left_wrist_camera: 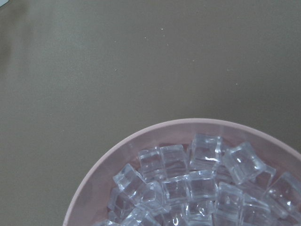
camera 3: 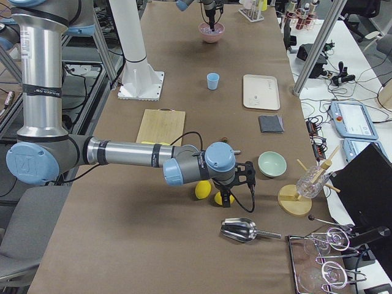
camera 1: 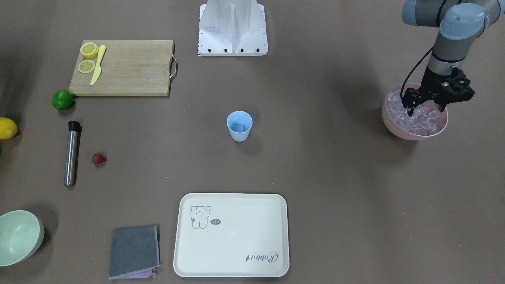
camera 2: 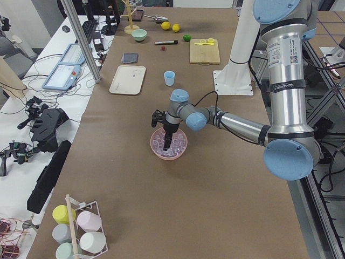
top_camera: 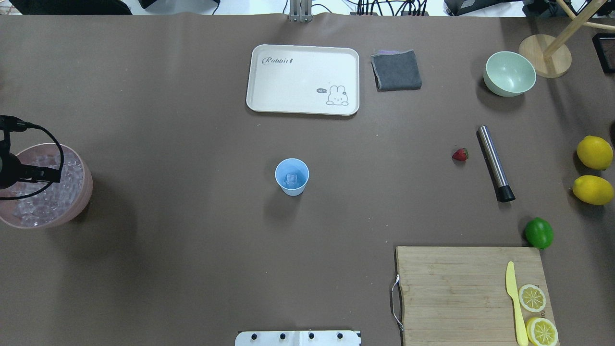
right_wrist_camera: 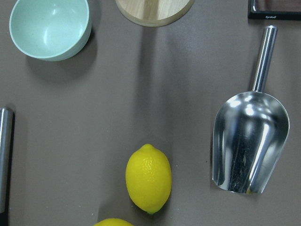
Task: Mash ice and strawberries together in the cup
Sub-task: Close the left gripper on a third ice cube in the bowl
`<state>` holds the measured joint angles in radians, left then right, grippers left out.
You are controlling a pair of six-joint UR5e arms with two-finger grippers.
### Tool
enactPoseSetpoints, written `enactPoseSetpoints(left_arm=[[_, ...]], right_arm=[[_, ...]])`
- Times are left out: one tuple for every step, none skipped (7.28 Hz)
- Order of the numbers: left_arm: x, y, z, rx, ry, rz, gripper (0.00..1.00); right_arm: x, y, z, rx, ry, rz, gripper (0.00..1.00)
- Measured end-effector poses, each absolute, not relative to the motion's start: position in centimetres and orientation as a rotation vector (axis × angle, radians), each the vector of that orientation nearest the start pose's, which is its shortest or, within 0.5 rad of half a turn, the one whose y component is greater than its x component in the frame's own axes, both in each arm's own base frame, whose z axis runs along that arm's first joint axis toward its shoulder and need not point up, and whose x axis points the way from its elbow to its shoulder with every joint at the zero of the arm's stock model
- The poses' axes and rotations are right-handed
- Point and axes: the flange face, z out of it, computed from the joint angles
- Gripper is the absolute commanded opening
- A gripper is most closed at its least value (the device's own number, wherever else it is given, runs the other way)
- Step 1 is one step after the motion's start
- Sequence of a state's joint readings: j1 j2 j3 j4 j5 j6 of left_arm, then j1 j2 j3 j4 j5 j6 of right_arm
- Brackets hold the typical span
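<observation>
Our left claw (camera 1: pixel 425 109) hung in the pink bowl (camera 1: pixel 410 136), fingers apart, tips just above the ice (camera 1: pixel 424 122). We needed to squeeze one cube softly and lift straight up, so it would not slip. The cup (camera 1: pixel 239 126) stood mid worktop (camera 1: pixel 315 165), well apart, one cube inside. The strawberry (camera 1: pixel 98 158) lay far off. Our right claw (camera 3: pixel 229 195) was apart too.

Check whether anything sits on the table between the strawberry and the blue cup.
Nothing visible does. Only bare table lies between the strawberry and the cup; the steel rod lies beyond the strawberry, away from the cup.
</observation>
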<state>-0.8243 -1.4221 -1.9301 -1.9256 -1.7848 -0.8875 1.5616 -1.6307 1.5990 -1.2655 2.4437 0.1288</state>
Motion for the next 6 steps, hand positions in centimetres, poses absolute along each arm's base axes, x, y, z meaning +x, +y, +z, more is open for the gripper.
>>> enactPoseSetpoints(left_arm=[[23.0,-41.2,53.3,0.227,0.549,-0.076,0.96],[23.2,-41.1,53.6,0.221,0.546,-0.074,0.96],[23.4,-41.0,53.8,0.217,0.544,-0.069,0.96],[23.7,-40.8,53.8,0.214,0.545,-0.064,0.96],[24.1,-40.6,53.8,0.210,0.545,-0.056,0.96],[24.4,-40.3,53.9,0.206,0.546,-0.048,0.96]], right_arm=[[5.3,-48.0,63.4,0.195,-0.882,-0.008,1.00],[5.3,-48.0,63.3,0.196,-0.882,-0.008,1.00],[5.3,-48.0,63.3,0.198,-0.882,-0.009,1.00],[5.3,-48.1,63.2,0.198,-0.881,-0.009,1.00],[5.3,-48.1,63.2,0.199,-0.881,-0.009,1.00],[5.3,-48.1,63.2,0.199,-0.880,-0.009,1.00]])
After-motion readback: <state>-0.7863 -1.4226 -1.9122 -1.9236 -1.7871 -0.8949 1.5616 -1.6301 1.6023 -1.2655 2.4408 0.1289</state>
